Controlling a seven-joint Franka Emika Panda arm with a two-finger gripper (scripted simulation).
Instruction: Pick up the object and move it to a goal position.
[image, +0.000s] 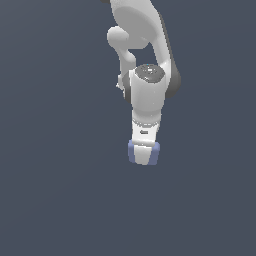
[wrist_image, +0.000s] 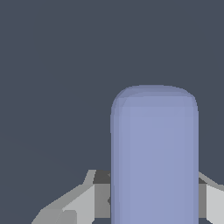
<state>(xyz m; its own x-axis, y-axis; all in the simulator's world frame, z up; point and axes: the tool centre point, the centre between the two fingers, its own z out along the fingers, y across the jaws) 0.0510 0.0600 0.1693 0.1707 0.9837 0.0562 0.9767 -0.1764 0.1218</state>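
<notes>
Item: periwinkle block (image: 131, 152), held between the jaws of the white tool (image: 144, 155), which is clenched on it; block ends protrude either side. Risk: slip or twist during transfer if grip loosens; goal position not visible

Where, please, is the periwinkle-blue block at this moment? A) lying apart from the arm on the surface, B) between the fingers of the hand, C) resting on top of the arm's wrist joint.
B: in the exterior view the blue block sticks out on both sides of the hand, and the wrist view shows it between the fingers.
</notes>
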